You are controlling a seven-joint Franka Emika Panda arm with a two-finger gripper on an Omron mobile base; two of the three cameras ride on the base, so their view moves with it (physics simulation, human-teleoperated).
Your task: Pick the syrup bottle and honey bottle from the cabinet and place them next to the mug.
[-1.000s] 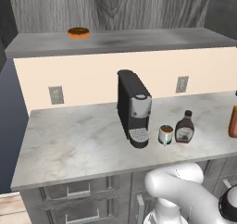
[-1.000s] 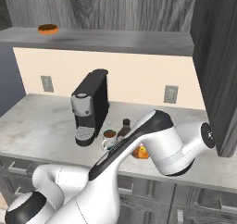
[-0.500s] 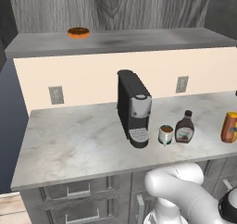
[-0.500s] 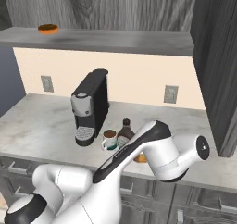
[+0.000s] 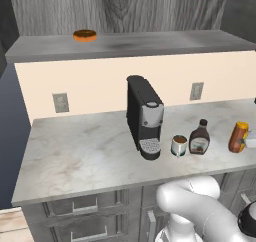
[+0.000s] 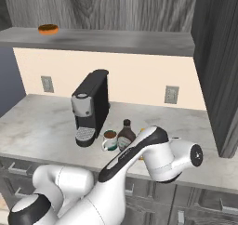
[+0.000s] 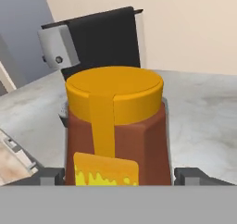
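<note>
Showing honey bottle [image 7: 115, 130] label: yellow drip design, no lettering.

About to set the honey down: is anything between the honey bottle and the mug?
Yes. The syrup bottle stands on the counter directly between the honey bottle and the mug, just right of the mug. In the hand view the honey bottle sits between the fingertips. It can only end beside the syrup.

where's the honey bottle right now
The honey bottle is held above the marble counter near the right edge of the left base view, right of the syrup bottle and mug. In the hand view it sits between the gripper fingertips.
</note>
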